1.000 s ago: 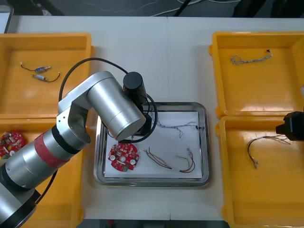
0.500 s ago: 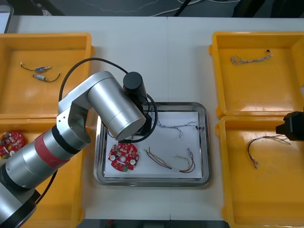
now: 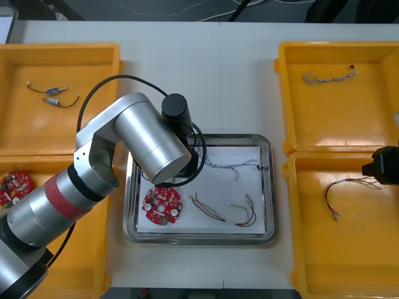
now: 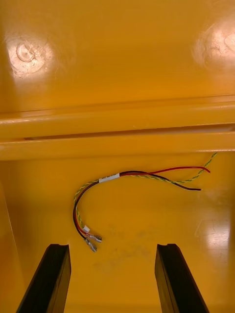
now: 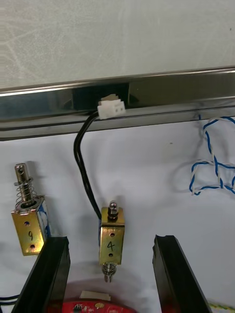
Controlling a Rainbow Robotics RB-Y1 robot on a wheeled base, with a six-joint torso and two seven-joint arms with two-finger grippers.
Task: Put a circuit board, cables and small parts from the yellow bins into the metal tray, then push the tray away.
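The metal tray held a circuit board at seven o'clock, cables and small metal parts. The left gripper gaped empty above it, the right gripper likewise over a yellow bin's cable.

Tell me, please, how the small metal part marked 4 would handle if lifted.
Between the fingers of the open left gripper, the small metal part looks solid: probably stiff, heavy for its size. Its black cable curves loosely to the metal tray wall, so likely trails. The right gripper hangs over a yellow bin.

Four yellow plastic bins, one metal tray, two round red circuit boards, four small metal parts, four cables.
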